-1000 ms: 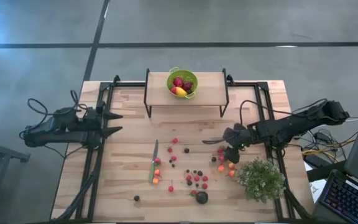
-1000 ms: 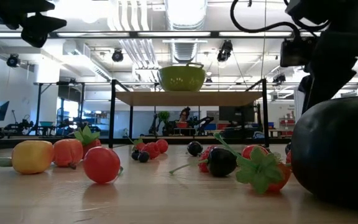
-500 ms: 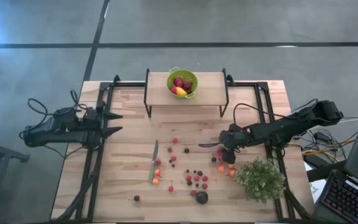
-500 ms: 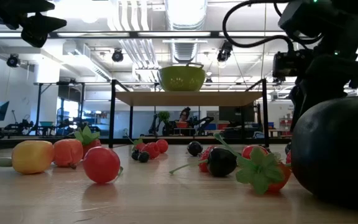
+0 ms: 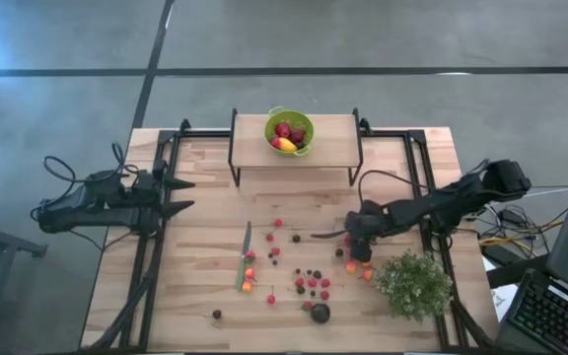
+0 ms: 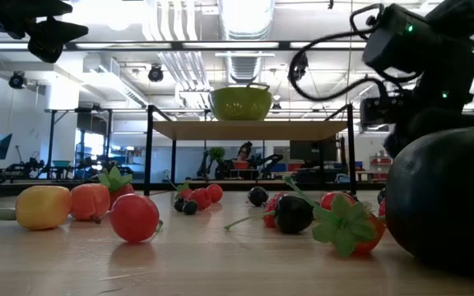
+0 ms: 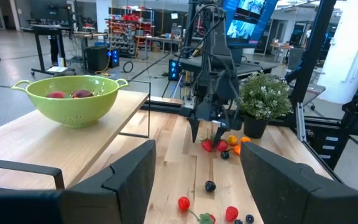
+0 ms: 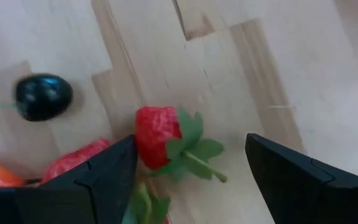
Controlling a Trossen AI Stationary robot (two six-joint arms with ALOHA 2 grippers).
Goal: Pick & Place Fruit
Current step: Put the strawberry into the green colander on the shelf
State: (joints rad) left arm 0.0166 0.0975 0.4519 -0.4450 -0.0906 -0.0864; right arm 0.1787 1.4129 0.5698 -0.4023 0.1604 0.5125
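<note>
Fruit lies scattered over the wooden table (image 5: 205,168): small red, dark and orange pieces (image 5: 314,284) and one bigger dark round one (image 5: 319,313). My right gripper (image 5: 351,243) points steeply down, open, just above a red strawberry (image 8: 159,140) with green leaves. The berry lies on the table between the fingers, close to one of them. A dark berry (image 8: 43,96) and another red piece (image 8: 73,163) lie beside it. More fruit sits in a green colander (image 5: 289,130) on the raised shelf. My left gripper (image 5: 183,195) waits, open and level, at the table's left edge.
A green-handled knife (image 5: 244,254) lies left of centre. A bushy potted plant (image 5: 414,283) stands close to the right arm, toward the near right corner. The shelf (image 5: 333,148) on black legs spans the table's far middle. The low view is partly blocked by the big dark fruit (image 6: 447,205).
My right gripper has sunk toward the table and shifted a little toward the table's left edge, tipping more steeply down over the red and orange pieces beside the plant. No fruit has moved.
</note>
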